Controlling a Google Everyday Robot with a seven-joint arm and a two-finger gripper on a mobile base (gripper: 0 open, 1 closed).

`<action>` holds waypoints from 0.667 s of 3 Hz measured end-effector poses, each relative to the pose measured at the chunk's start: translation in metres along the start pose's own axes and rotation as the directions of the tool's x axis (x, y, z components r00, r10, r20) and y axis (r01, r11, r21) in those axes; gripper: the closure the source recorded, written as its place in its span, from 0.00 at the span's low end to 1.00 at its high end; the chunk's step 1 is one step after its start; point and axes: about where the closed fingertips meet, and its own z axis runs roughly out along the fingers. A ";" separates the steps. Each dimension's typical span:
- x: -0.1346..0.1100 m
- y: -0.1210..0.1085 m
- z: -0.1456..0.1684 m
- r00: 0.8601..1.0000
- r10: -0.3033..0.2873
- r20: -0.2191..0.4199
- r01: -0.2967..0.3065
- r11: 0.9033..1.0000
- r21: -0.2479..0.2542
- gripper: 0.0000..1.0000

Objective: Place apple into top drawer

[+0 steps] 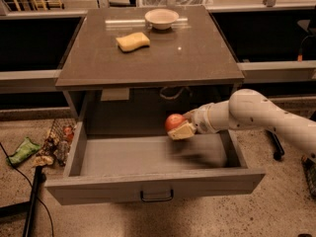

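Lab (robot arm): jaws hold apple over drawer.

End effector, apple in grip, over rear of top drawer, tabletop close behind, open room beneath.

A speckled beige floor lies below the brown surface. A green packet lies left of it, with dark bays either side.

Cream pincer over grey top drawer, red-orange apple, yellow sponge, pale bowl
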 end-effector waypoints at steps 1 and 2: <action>0.010 -0.007 0.016 0.999 0.034 0.001 -0.034 0.999 -0.004 0.81; 0.019 -0.014 0.028 0.998 0.057 0.002 -0.057 0.998 -0.012 0.58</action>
